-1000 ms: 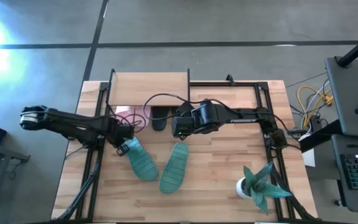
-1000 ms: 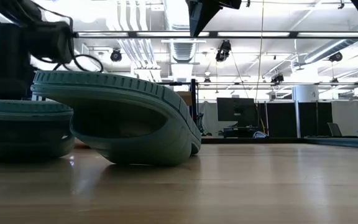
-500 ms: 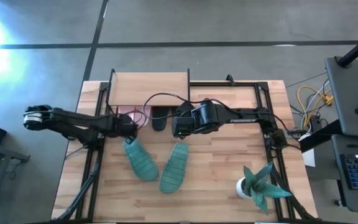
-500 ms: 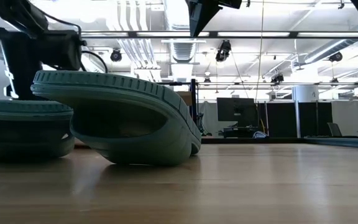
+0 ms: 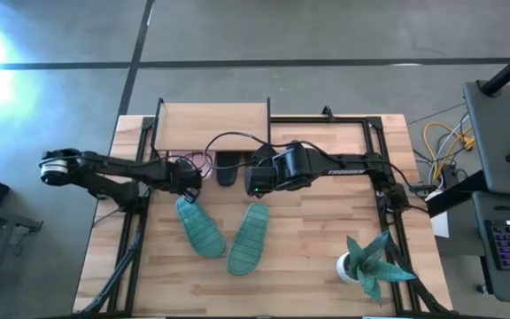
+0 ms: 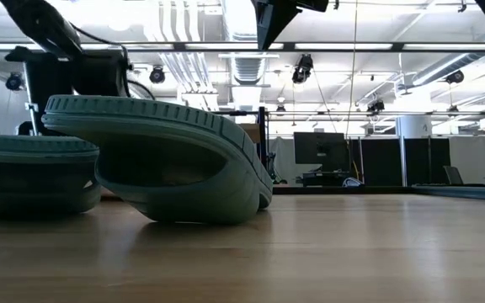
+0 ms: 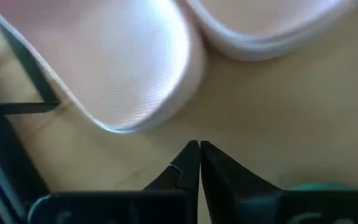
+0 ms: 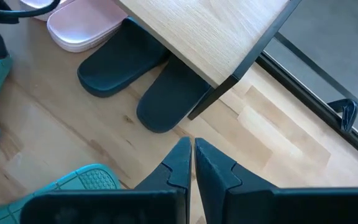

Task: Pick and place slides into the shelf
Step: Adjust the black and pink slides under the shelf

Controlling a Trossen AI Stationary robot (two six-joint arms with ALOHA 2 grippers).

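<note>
Two teal slides [image 5: 200, 226] [image 5: 249, 237] lie sole-up on the table's middle; the low view shows them close up [image 6: 175, 168] [image 6: 32, 172]. The pink slides [image 7: 123, 68] [image 7: 272, 25] and black slides [image 8: 120, 65] [image 8: 173, 99] lie on the tabletop under the shelf [image 5: 211, 124], their near ends sticking out. My left gripper [image 7: 199, 149] is shut and points down at bare wood just near of the pink slides [image 5: 184, 162], touching nothing. My right gripper [image 8: 191, 149] hangs shut above the table, near of the black slides [image 5: 228, 168].
A potted plant [image 5: 366, 261] stands at the table's near right corner. Black frame rails [image 5: 379, 168] run along the table's sides and far edge. Bare wood [image 5: 317, 230] lies between the teal slides and the plant.
My left gripper has gone from the far end of the left teal slide toward the table's far edge and a little right, up to the pink slides, rolling its wrist on the way. It has stayed shut. The teal slides have not moved.
</note>
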